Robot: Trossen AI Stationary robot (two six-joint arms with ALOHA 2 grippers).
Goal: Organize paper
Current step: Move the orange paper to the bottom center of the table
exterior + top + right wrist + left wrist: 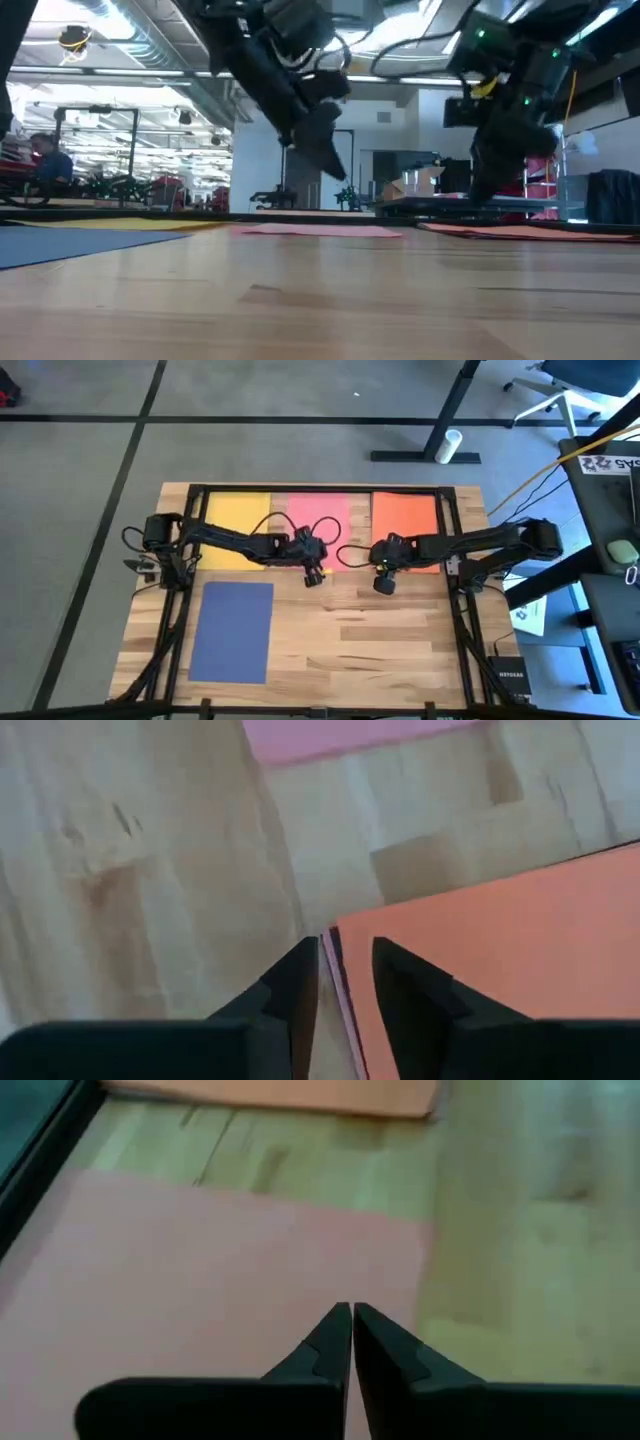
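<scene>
Now I see my left gripper [351, 1320] pinched closed above the pink sheet [318, 512]; my right gripper [344, 960], slightly open, straddles the orange sheet's [500, 950] corner, far tabletop edge.

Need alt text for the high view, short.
Overhead view of a wooden table with yellow, pink and orange paper sheets along its far edge and a navy sheet nearer. The left hand and right hand hover mid-table.

Your high view looks straight down on the whole wooden table [380, 630]. Your low view sits at tabletop height, facing the room. Both wrist views hang close above the pink sheet [200, 1270] and orange sheet [500, 950].
</scene>
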